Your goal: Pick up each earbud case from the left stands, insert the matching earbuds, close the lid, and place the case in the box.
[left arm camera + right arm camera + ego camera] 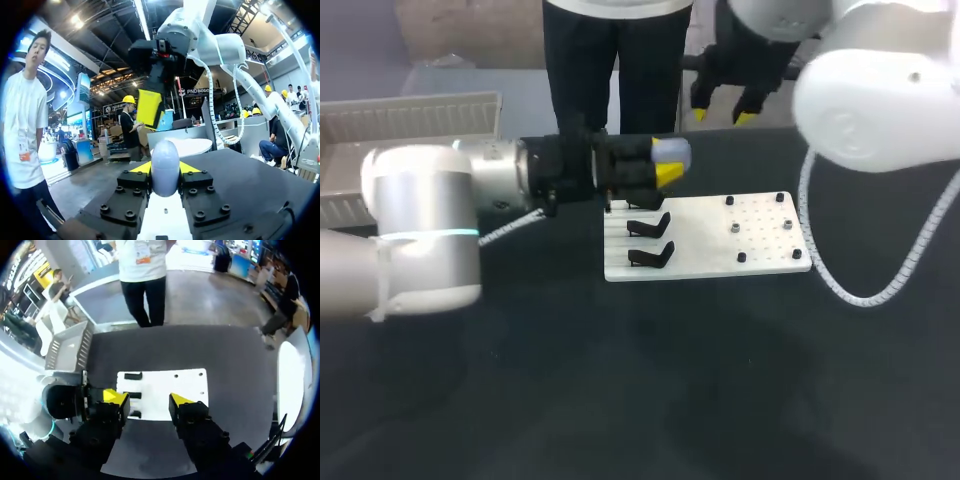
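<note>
Reader: Step in hand?
Legend: Pick-up apparently done; left gripper (665, 168) pinches the earbud case (672, 151) from two sides, above the stands (650, 240).
Reader: Next move?
Legend: Likely carrying that case to the box, leaving the right gripper (721, 116), fingers spread, poised over the table's (620, 380) far side.

— Where was the board?
— Board (710, 262) lay flat near the middle of the table (620, 380), slightly right. Stands (650, 255) ran in a column on its left part, front to back. Pegs (760, 225) were scattered over its right part.
— Box?
— Box (410, 130) sat at the table's far left, behind the left arm, well apart from the board.
— Grippers?
— Left gripper (669, 164) hung over the board's back-left corner, with the earbud case (672, 152) between its fingers, touched from both sides. Right gripper (720, 110) hung behind the board's far edge, raised above it.
</note>
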Controlling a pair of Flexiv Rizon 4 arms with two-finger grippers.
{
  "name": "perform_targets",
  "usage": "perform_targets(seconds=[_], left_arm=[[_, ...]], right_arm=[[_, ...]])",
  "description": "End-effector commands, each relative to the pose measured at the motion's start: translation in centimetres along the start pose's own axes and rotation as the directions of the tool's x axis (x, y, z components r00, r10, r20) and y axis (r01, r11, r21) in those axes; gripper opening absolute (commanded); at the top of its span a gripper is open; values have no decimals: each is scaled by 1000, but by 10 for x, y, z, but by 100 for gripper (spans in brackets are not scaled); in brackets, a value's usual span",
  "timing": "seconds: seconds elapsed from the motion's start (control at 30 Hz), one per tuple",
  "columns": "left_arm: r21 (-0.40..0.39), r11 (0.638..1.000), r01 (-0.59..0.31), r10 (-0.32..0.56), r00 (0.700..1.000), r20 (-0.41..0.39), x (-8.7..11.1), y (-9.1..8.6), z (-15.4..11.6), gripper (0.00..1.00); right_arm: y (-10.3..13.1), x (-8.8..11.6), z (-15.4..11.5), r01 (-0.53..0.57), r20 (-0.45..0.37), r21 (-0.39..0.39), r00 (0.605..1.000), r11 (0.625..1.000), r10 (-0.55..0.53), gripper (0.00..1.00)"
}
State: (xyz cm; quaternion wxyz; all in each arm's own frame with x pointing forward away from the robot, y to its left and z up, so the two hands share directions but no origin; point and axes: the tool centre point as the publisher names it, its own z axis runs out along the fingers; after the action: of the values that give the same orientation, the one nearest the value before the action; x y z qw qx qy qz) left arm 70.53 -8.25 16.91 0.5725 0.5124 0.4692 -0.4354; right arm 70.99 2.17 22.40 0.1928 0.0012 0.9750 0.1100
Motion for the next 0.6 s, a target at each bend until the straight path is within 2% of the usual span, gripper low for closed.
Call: perform_targets(seconds=[0.03,0.07,0.13,0.37,0.6], left_arm=[[-121,990,-75,67,996,-64,-43,-10,-58,0],[-139,986,-97,86,993,-80,-50,-8,-69,0],[-175,976,-128,109,987,-116,-58,-2,-90,0],[-311,931,-190,124,968,-220,-62,21,-173,0],[-407,879,-250,130,945,-300,-60,36,-231,0]], right_arm=[[-29,22,-9,-55,143,-84,987,995,67,96],[-31,25,-8,-65,151,-80,986,995,77,100],[-32,30,-5,-78,138,-80,986,994,89,100],[-28,44,-4,-101,146,-88,983,991,113,100],[-24,51,-4,-145,142,-114,977,983,161,100]])
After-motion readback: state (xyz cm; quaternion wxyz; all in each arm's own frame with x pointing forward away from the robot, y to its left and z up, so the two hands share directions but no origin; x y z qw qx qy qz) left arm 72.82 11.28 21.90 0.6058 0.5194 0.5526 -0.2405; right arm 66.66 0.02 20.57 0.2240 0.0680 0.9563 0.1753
